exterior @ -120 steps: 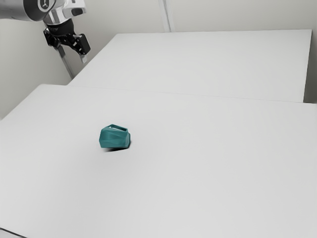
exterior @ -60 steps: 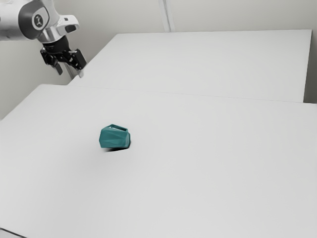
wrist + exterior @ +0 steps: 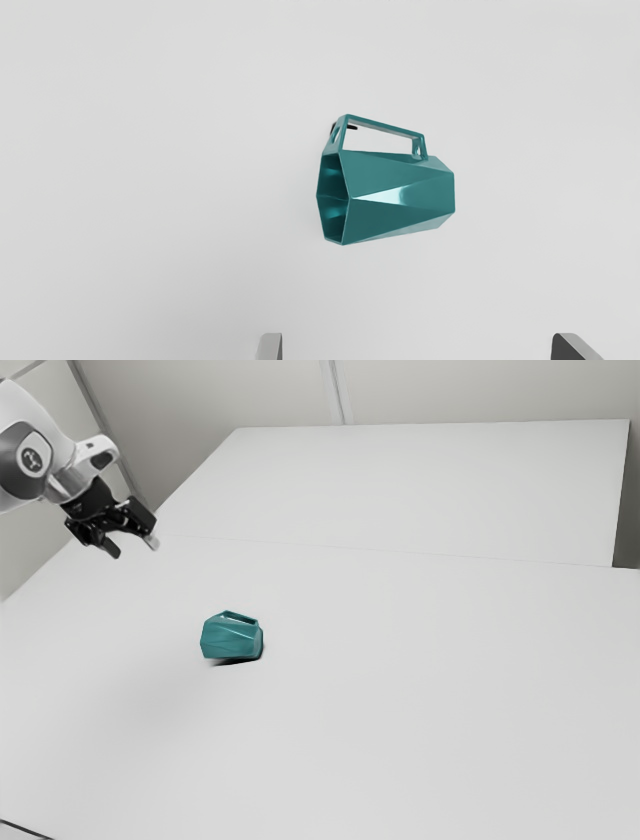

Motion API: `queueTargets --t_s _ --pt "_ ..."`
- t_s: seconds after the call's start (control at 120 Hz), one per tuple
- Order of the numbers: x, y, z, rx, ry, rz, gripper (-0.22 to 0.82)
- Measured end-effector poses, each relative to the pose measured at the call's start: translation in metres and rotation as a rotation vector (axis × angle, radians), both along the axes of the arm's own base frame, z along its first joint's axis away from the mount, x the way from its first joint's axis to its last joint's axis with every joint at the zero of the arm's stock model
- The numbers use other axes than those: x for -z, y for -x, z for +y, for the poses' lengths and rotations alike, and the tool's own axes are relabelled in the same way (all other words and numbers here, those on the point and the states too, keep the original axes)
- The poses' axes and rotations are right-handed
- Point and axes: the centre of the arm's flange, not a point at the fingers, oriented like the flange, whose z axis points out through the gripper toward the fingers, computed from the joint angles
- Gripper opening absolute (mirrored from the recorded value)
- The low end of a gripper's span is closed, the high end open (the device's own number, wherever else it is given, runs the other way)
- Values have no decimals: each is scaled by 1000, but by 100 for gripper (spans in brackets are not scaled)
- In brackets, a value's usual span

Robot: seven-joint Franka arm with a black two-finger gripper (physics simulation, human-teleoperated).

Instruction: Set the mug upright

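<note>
The teal, faceted mug lies on its side on the pale surface, its mouth facing sideways and its angular handle out along one side.

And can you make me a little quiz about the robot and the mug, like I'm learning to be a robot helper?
1. True or false: the mug is lying on its side on the table.

2. Pick one. The gripper is:
a) shut on the mug
b) pushing the mug along
c) open, and not touching the mug

3. Fill in the blank: the colour of the mug and its handle is ____.

Key: 1. true; 2. c; 3. teal (blue-green)
</note>
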Motion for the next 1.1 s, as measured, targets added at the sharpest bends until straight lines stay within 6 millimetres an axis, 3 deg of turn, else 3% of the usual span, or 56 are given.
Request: queueTargets --t_s 0.275,0.567,1.1 --pt "31 18 34 -62 213 -74 58" --pt "94 42 58 -94 446 -146 59" --pt "169 38 64 8 557 -238 59"
